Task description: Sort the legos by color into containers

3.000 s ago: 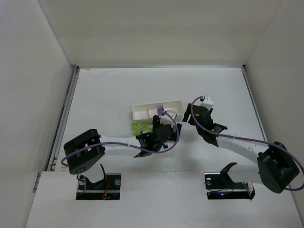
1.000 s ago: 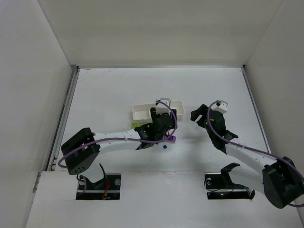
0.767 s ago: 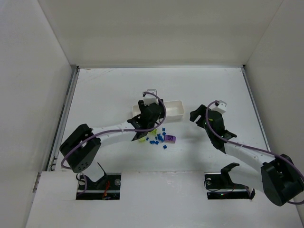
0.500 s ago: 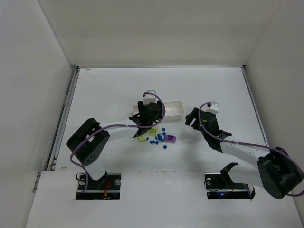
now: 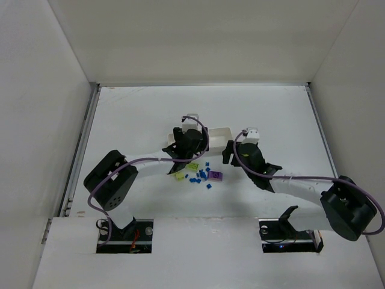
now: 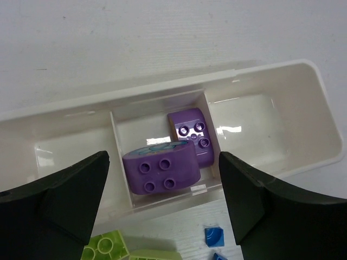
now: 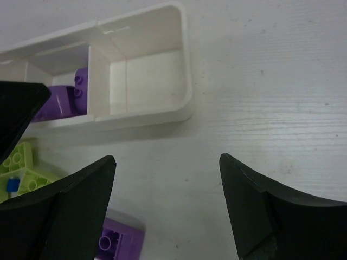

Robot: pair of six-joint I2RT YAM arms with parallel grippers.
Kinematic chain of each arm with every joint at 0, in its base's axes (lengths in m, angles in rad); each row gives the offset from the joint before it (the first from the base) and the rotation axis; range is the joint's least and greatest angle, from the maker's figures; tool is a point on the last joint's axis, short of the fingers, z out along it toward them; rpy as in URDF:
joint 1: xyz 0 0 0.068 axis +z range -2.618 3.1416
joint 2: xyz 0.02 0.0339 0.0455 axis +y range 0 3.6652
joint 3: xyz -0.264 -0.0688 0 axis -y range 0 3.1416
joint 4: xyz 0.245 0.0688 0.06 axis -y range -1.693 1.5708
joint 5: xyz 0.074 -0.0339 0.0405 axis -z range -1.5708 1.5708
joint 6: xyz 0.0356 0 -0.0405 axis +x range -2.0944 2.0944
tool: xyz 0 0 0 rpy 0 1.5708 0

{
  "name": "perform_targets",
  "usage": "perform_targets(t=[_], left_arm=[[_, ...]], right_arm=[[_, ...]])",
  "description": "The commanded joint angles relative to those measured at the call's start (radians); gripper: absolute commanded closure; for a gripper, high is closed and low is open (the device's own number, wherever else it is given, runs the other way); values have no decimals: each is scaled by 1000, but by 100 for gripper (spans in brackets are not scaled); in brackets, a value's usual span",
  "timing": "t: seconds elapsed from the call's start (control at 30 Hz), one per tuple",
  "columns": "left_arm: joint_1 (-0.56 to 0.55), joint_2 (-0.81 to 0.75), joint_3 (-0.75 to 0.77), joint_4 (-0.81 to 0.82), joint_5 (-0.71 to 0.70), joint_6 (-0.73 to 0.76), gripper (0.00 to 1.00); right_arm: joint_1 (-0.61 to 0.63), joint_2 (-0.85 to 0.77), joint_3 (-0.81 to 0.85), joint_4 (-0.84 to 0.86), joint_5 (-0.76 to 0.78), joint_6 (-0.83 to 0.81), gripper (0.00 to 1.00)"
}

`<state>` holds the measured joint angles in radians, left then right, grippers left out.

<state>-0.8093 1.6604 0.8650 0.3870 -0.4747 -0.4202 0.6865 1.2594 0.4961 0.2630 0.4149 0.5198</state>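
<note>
White three-compartment tray (image 6: 282, 70) lies about mid-worktop, long side parallel to the far edge. Left gripper (image 6: 164, 158) hangs directly over the middle compartment, jaws spread wide and released, gripping nothing. Beneath it two purple blocks (image 6: 162, 174) lie in that compartment: one flat with four studs up, the other tilted beside the divider on the right-end side. The flat block carries a teal print on its side, too foreshortened to read. Right gripper (image 7: 166, 160) hovers over bare worktop (image 7: 271, 108) just off the near corner of the tray's right end, jaws fully apart, nothing between them. Loose legos sit in a cluster just on the near side of the tray: lime-green bricks (image 5: 192, 166), a scatter of tiny blue pieces (image 5: 198, 176), and a loose purple block (image 5: 215, 175) at the cluster's right end, with a dark mark on top too small to make out. In the way: from above, the left wrist and its purple cable (image 5: 206, 141) cover the tray's left and middle compartments, and only the right end shows. In the right wrist view the left gripper's black finger (image 7: 16, 108) hides the tray's left part. The two grippers are near each other but apart. White walls (image 5: 36, 120) stand along the left, far and right edges of the worktop.
</note>
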Motion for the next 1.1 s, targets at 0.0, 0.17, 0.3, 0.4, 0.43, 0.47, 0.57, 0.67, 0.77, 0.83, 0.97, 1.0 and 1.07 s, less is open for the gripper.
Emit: perform_targets(t=[0.0,0.17,0.3,0.4,0.43,0.47,0.57,0.67,0.77,0.83,0.97,1.0,1.07], left_arm=[[20,-108,-21,62,27,5,20],[46,-307,-176,90,21,-21,30],[72,-424,-270,95,34,-41,31],[107,-502,-336,95,67,-60,31],[118,-517,-352,95,73,-69,31],[123,-527,-363,99,79,-77,31],[143,-528,-386,127,110,-101,31],[173,-521,-392,131,163,-135,32],[189,-542,-402,133,183,-147,32],[200,-547,-406,135,183,-149,32],[203,-556,-412,138,182,-152,32],[215,-545,-417,144,186,-157,32],[218,-541,-417,144,194,-163,32]], right_arm=[[72,11,50,54,-30,-90,23],[184,14,27,32,-132,-70,49],[235,57,76,-57,-116,-92,29],[236,83,104,-142,-84,-72,21],[238,84,111,-168,-74,-64,20],[244,86,120,-197,-68,-63,19],[259,84,128,-251,-50,-66,17],[282,81,133,-313,-48,-70,16],[288,95,140,-326,-54,-72,17],[287,126,167,-332,-71,-81,19],[282,205,219,-315,-76,-124,20],[275,228,234,-311,-80,-136,21],[268,261,251,-306,-85,-161,22]])
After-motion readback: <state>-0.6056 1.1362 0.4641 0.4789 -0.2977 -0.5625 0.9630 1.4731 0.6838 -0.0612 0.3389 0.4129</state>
